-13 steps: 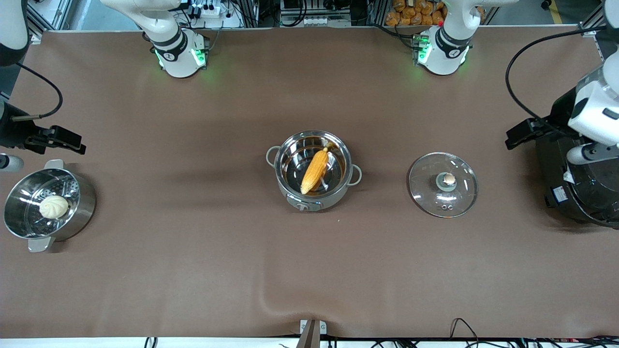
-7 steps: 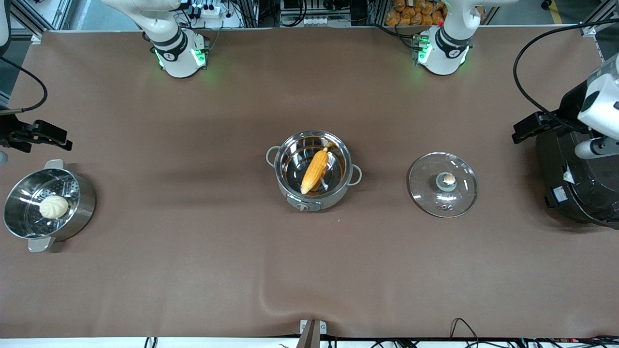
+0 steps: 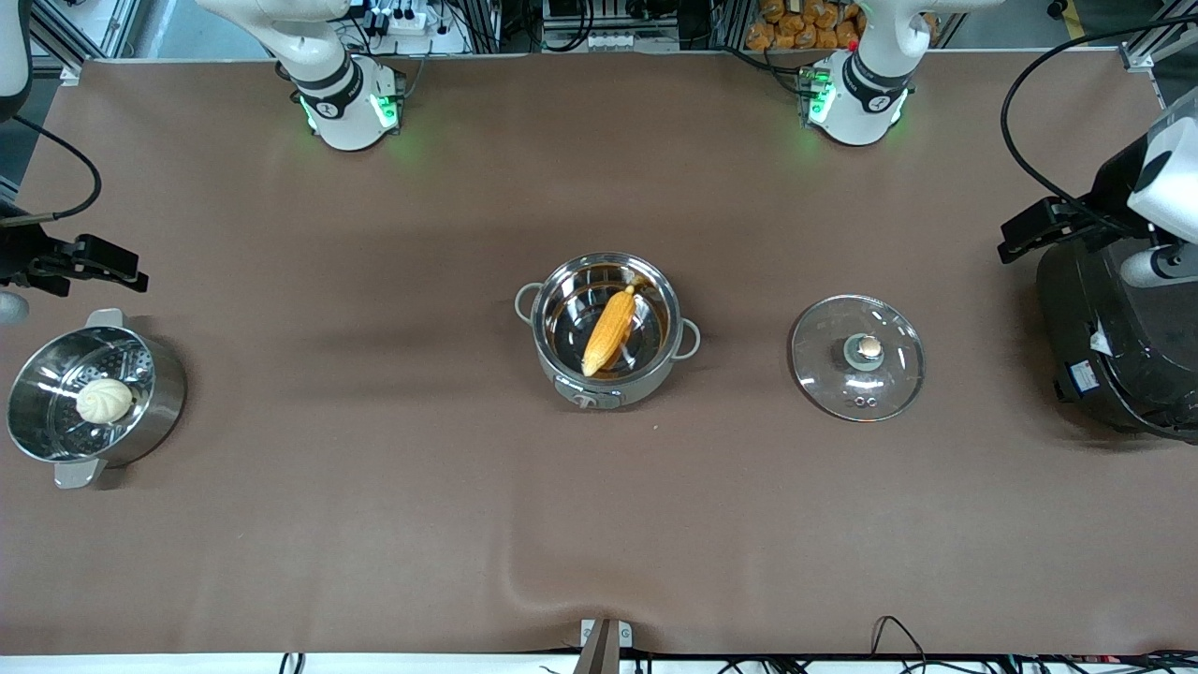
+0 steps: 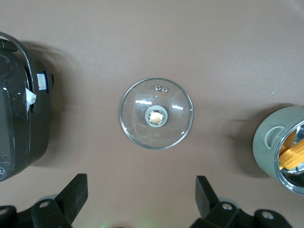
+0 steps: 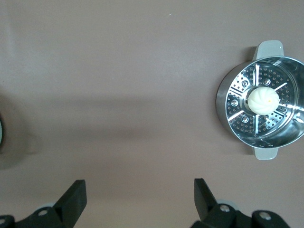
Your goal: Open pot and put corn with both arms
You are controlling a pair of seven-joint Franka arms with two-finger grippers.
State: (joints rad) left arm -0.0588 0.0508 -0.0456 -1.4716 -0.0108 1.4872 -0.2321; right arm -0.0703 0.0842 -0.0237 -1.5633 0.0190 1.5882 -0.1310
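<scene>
At the middle of the desk [image 3: 374,524] stands the pot [image 3: 606,329], uncovered, its grey base and front knob turned toward the front camera; the corn [image 3: 608,329] lies inside it, slanted across the bottom, its pointed end toward the front camera and its stem end against the wall on the side of the arms' bases; the glass lid [image 3: 857,358] rests flat on the desk beside the pot, toward the left arm's end, apart from the pot, its copper knob upward; a black rice cooker [image 3: 1114,356] sits at the left arm's end of the desk, well apart from the lid; a steel steamer pot [image 3: 94,398] sits at the right arm's end, with a white bun [image 3: 104,401] on its perforated insert; the left claw [image 4: 141,197] hangs in the air above the stretch of desk near the lid, with the rice cooker to one side, its fingers [image 4: 76,192] spread wide and holding nothing; the right claw [image 5: 138,197] hangs above bare desk near the steamer pot, its fingers [image 5: 75,195] likewise spread wide and empty; neither claw touches any object; both arms are drawn back toward their own ends of the desk, clear of the pot.
</scene>
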